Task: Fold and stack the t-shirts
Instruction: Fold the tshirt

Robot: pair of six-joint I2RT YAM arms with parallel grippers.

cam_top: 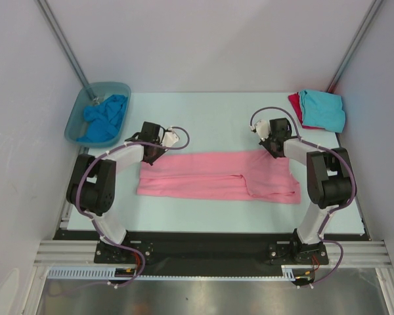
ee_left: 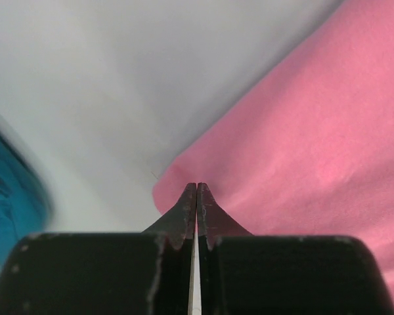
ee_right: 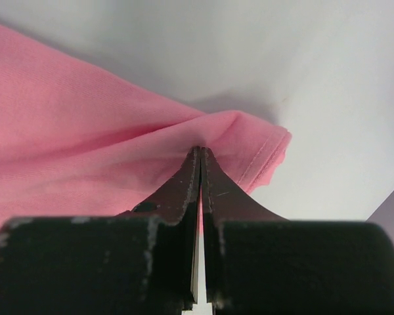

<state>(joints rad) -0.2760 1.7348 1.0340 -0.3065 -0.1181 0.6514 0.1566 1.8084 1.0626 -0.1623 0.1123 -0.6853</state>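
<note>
A light pink t-shirt [cam_top: 217, 176] lies folded into a long band across the middle of the table. My left gripper [cam_top: 151, 156] is at its far left corner, jaws shut, tips pinching the edge of the pink cloth [ee_left: 302, 144] in the left wrist view [ee_left: 197, 186]. My right gripper [cam_top: 274, 152] is at the far right corner, shut on a raised fold of the pink cloth [ee_right: 85, 144] beside its hem [ee_right: 200, 149]. A turquoise t-shirt [cam_top: 323, 108] lies folded on a red one [cam_top: 293, 104] at the back right. A brighter blue t-shirt [cam_top: 105, 118] is crumpled in the tub.
The translucent grey-blue tub [cam_top: 75, 121] stands at the back left, close to my left arm, and its blue contents [ee_left: 6, 197] show at the left of the left wrist view. Slanted metal poles rise at both back corners. White walls enclose the table.
</note>
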